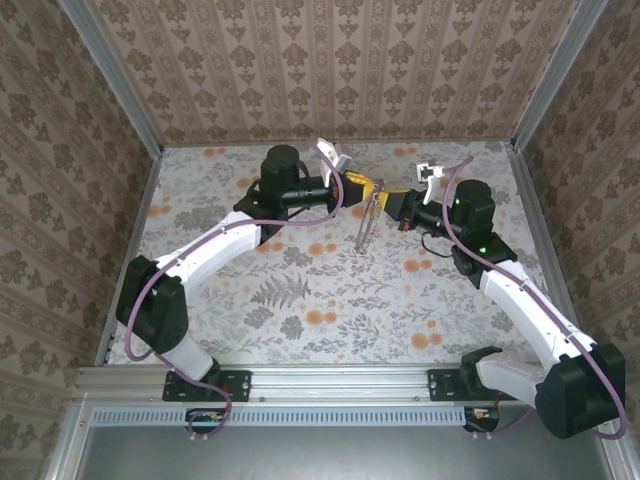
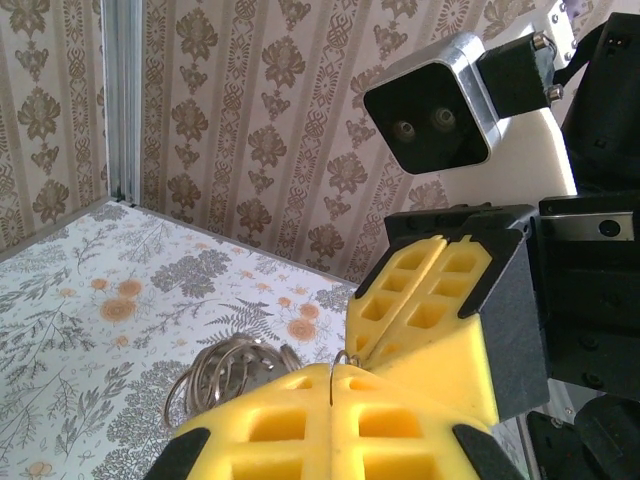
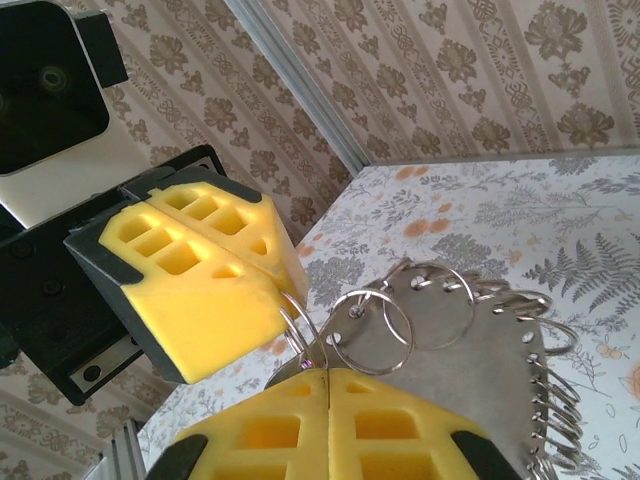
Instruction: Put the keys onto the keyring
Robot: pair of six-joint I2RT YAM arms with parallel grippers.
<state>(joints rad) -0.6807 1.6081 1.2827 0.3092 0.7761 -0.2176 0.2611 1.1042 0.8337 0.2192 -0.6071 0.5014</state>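
Left gripper is clamped on a thin wire of the keyring, hanging at twelve o'clock above the table, the right gripper at its three o'clock just starting to open on a split-ring wire, so we judge the threading not yet done.

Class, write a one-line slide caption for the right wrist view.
Right gripper and left gripper, both shut or nearly so, meet at a split ring beside a ring-edged metal plate.
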